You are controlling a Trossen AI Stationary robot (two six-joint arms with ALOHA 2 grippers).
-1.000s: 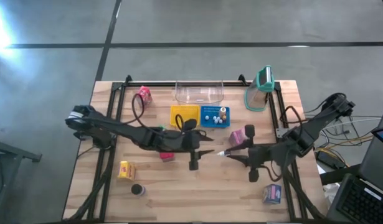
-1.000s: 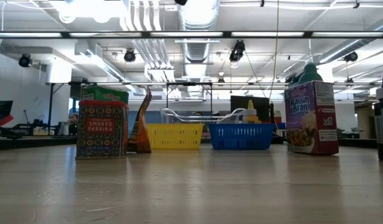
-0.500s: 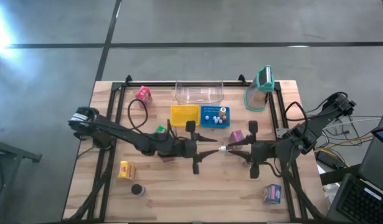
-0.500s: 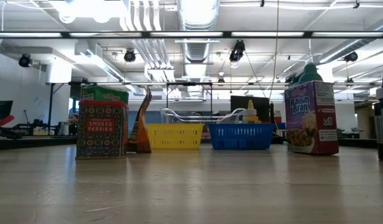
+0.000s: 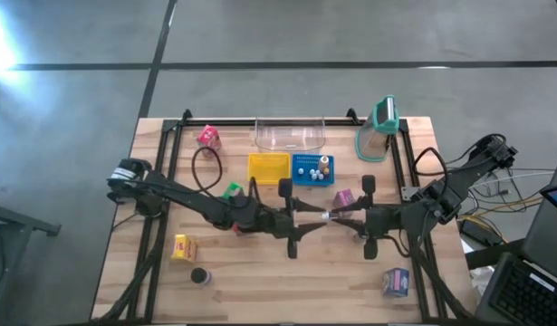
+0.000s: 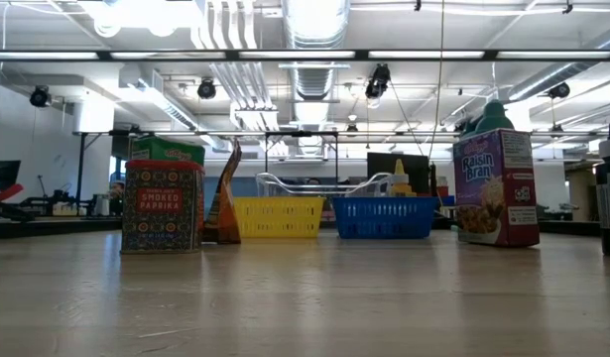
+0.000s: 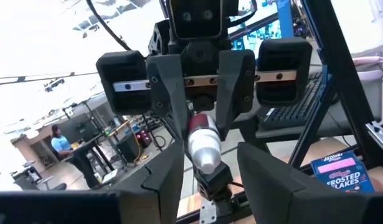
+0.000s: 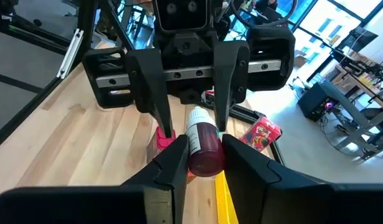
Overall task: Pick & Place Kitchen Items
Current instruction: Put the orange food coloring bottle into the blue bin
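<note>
A small bottle (image 5: 325,215) with a maroon body and a white cap hangs above the table's middle. My right gripper (image 5: 337,215) is shut on it. My left gripper (image 5: 307,216) faces it from the table's left, open. Its fingers (image 8: 164,118) stand on either side of the white cap (image 8: 196,117) with small gaps showing. Loose cartons stand on the table: pink (image 5: 208,136), green (image 5: 233,190), yellow (image 5: 183,246), purple (image 5: 396,282) and another pink (image 5: 344,196). A dark disc (image 5: 199,275) lies near the front left. Neither gripper shows in the low view. My right gripper pinches the bottle's maroon body (image 8: 207,155) between its two fingers. The fingers come about level from the table's right and lie along the bottle. The bottle is lifted clear of the table, lying about level with its white cap (image 7: 203,149) pointing toward my left gripper.
A yellow basket (image 5: 269,167) and a blue basket (image 5: 312,169) holding white balls stand behind the grippers. Farther back are a clear tray (image 5: 290,136) and a clear jug with a teal lid (image 5: 378,131). A paprika tin (image 6: 163,206) and a cereal carton (image 6: 498,188) show in the low view.
My left gripper has moved toward the table's right, up to the bottle in my right gripper, and has rolled at the wrist. Its fingers now flank the bottle's cap. The bottle has stayed where it was.
</note>
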